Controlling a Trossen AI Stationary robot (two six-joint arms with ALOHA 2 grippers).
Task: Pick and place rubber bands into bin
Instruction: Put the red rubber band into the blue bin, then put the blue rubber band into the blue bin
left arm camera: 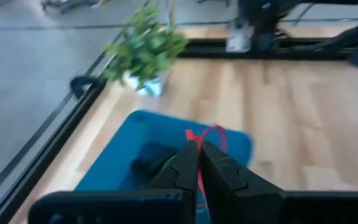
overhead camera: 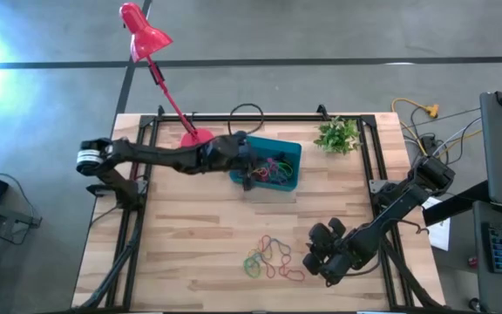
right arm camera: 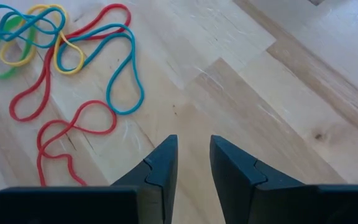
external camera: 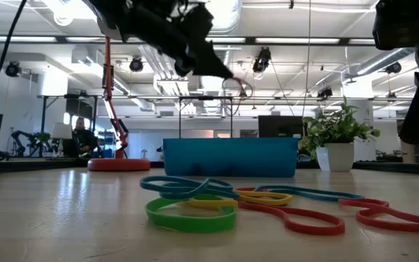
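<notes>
From the high view, the left arm is reaching across from the left edge of the frame, and the left gripper [overhead camera: 253, 166] is hovering over the teal-blue bin [overhead camera: 291, 150], which is sitting just above the centre of the wooden counter [overhead camera: 190, 235]. Several coloured bands are already lying tangled inside the bin. A loose cluster of rubber bands [overhead camera: 273, 258] in red, green, yellow and blue is lying on the counter in the lower centre. The right gripper [overhead camera: 314, 260] is waiting just to the right of that cluster. A red desk lamp [overhead camera: 145, 37] is leaning in from the upper left, and a small potted plant [overhead camera: 338, 135] is standing at the upper right of the counter.

In the low view, the rubber bands [external camera: 217, 200] are sprawling flat across the foreground as thin, floppy loops, green and yellow at the front and red trailing to the right. The bin [external camera: 230, 157] is standing behind them in the centre, and the left gripper [external camera: 220, 69] is hanging above it.

In the left wrist view, the left gripper [left arm camera: 199, 163] is clamping its fingers together on a thin red rubber band [left arm camera: 211, 132], whose loop is rising above the fingertips, over the bin [left arm camera: 117, 155].

In the right wrist view, the right gripper [right arm camera: 194, 155] is standing partly open with nothing between its fingers, and the rubber bands [right arm camera: 67, 68] are lying in the upper left of the frame.
</notes>
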